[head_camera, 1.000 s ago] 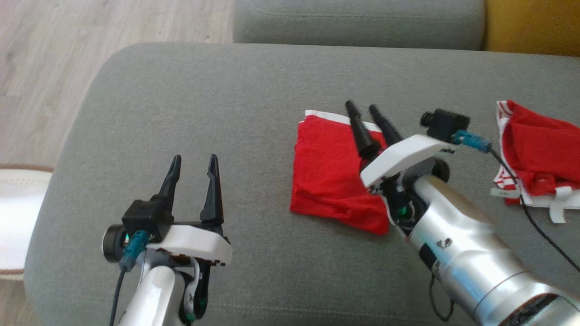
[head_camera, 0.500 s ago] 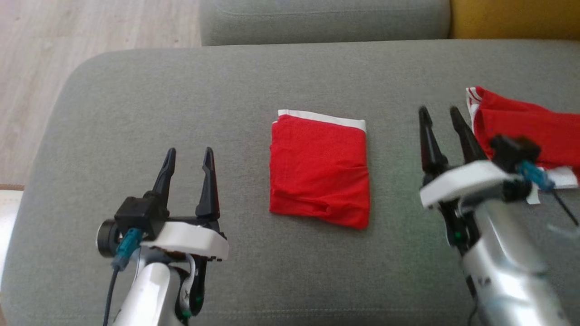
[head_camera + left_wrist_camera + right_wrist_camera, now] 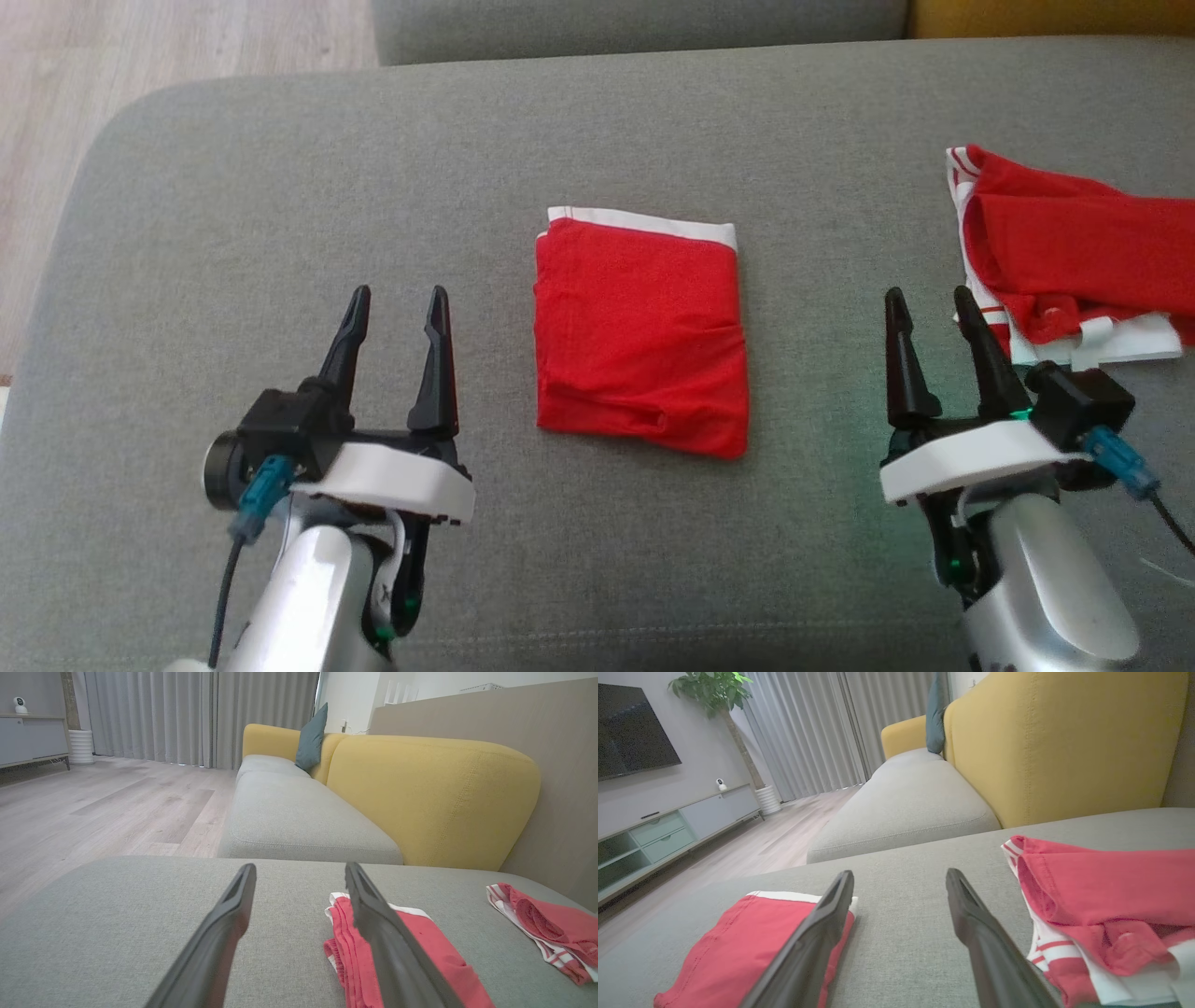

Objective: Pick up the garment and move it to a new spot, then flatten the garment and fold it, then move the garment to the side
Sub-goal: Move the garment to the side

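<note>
Far left in the head view there's a strip of pale wood-plank floor (image 3: 140,56), then the big grey woven-fabric sofa cushion (image 3: 280,187) that everything else sits on. The left gripper (image 3: 399,297) hangs over the cushion's lower left. Its two long dark fingers are spread wide, holding nothing, and point up the cushion.

Smack in the middle lies the folded red fabric garment with a white band (image 3: 639,336). It's a neat squarish packet lying flat, with the white band along the far edge and a soft crease near the front. It sits roughly between the two grippers and well apart from both. In the left wrist view it peeks out from behind that view's right-hand finger.

The right gripper (image 3: 929,299) is at the lower right, fingers also wide apart and empty, with a little green glow at its base. Just past its outer finger is a crumpled red garment with white stripes (image 3: 1064,252), bunched up and running off the right edge. It's very close to that finger, but I can't tell if they touch. Up in the top right corner there's a sliver of mustard-yellow upholstered backrest (image 3: 1055,14).
</note>
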Controlling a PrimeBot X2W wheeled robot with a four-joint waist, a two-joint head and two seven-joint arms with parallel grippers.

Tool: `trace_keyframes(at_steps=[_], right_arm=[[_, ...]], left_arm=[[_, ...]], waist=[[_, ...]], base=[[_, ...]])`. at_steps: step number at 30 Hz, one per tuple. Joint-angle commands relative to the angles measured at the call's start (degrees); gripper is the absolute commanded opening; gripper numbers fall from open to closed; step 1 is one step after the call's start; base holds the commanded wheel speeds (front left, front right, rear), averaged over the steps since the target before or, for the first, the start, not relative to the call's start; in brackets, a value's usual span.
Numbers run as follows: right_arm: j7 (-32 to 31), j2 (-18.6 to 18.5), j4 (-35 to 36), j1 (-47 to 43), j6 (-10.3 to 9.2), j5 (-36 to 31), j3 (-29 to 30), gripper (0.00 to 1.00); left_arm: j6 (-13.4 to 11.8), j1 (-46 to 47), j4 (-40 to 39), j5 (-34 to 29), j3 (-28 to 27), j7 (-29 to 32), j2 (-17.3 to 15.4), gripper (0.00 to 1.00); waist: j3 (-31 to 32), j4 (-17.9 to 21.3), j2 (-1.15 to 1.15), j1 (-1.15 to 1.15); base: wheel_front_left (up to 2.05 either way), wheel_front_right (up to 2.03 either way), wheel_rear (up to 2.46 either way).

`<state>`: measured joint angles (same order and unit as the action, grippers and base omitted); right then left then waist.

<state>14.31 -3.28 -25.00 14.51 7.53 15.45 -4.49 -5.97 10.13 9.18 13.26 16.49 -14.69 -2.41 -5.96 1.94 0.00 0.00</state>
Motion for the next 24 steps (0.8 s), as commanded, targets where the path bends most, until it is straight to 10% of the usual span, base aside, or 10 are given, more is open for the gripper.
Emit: trace_keyframes(at_steps=[1, 24], right_arm=[[-0.1, 0.4, 2.4, 0.9, -0.04, -0.1, -2.4, 1.0], [-4.4, 0.4, -20.4, 13.6, -0.04, 23.3, -19.9, 1.0]], left_arm=[[0.4, 3.3, -2.4, -0.3, -1.4, -0.3, -0.5, 1.0], [0.6, 5.4, -1.2, -0.1, 1.7, -0.3, -0.5, 1.0]], waist=[[-0.5, -0.3, 0.0, 0.0], [-6.0, -7.2, 0.0, 0.0]], base=[[0.0, 0.0, 0.0], [0.0, 0.0, 0.0]])
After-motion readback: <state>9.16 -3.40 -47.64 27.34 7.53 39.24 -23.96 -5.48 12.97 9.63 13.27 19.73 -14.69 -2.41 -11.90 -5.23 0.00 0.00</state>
